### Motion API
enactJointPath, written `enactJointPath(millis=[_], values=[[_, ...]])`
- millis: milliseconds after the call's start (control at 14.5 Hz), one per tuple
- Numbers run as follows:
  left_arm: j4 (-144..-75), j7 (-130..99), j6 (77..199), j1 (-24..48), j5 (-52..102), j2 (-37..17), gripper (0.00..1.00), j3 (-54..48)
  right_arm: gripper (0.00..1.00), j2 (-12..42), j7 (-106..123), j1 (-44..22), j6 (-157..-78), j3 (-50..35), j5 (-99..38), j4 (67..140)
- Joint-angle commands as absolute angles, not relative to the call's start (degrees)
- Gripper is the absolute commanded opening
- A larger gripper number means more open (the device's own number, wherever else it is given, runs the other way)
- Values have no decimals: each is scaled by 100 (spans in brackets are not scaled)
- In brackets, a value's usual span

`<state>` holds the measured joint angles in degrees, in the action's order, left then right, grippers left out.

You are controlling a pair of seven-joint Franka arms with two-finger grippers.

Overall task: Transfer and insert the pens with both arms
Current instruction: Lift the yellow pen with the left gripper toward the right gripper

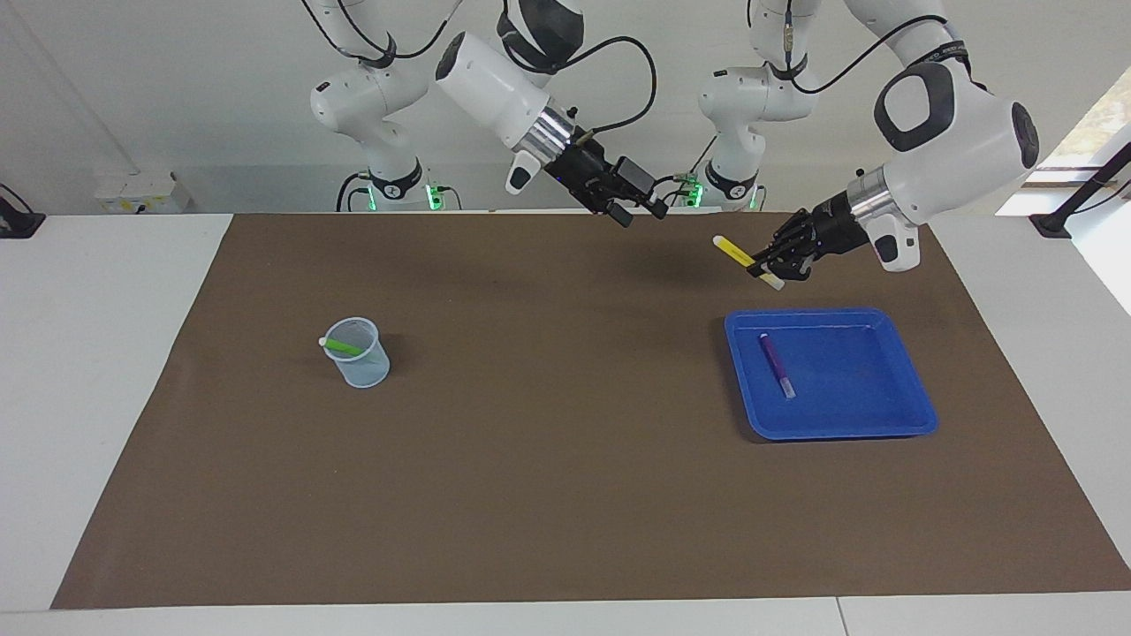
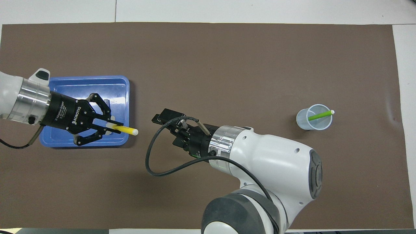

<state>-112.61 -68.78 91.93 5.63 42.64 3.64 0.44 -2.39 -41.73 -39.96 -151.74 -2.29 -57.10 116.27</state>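
Yellow pen [image 1: 740, 255] clamped in left gripper [image 1: 767, 270], up in the air by the robots' edge of the blue tray [image 1: 910, 389].

Nearest the robots: right gripper [image 1: 638, 210], raised over the brown mat [image 1: 565, 495] mid-table, fingers apart, holding nothing, pointing toward the left gripper; gap between the two still clear. Left gripper's fingertips meet on the pen's body, yellow barrel end sticking out toward the right gripper. Farther out: purple pen [image 1: 776, 364] lying flat in the tray, roughly lengthwise away from the robots, probably not touching the rim. Clear cup [image 1: 358, 353] toward the right arm's end of the mat, green pen [image 1: 343, 346] leaning inside it, whitish tip over the rim.
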Motion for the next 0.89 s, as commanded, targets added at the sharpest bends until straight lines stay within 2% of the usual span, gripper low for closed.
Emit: enactJointPath(millis=[0,138,275,550,756,825], values=[[-11873,-7267,9290,790,4588,791,0,97,98,-211,-4210,-4017,-15302,-246,-5818,11585],[-11988,-7443,9386,905,4718,844,0,97,96,-45,-4184,-4043,-15302,-255,-5792,11365],[-12120,-7655,9527,923,4956,905,0,88,89,-53,-3983,-4288,-15302,-255,-5678,11425],[-12322,-7655,9668,975,5344,1028,0,88,84,-62,-3929,-4315,-15267,-264,-5599,11514],[-12331,-7673,9668,1002,5344,1037,0,97,69,-62,-3780,-4307,-15223,-264,-5503,11522],[-12331,-7664,9668,1002,5344,1028,0,97,67,-62,-3788,-4307,-15223,-264,-5493,11522]])
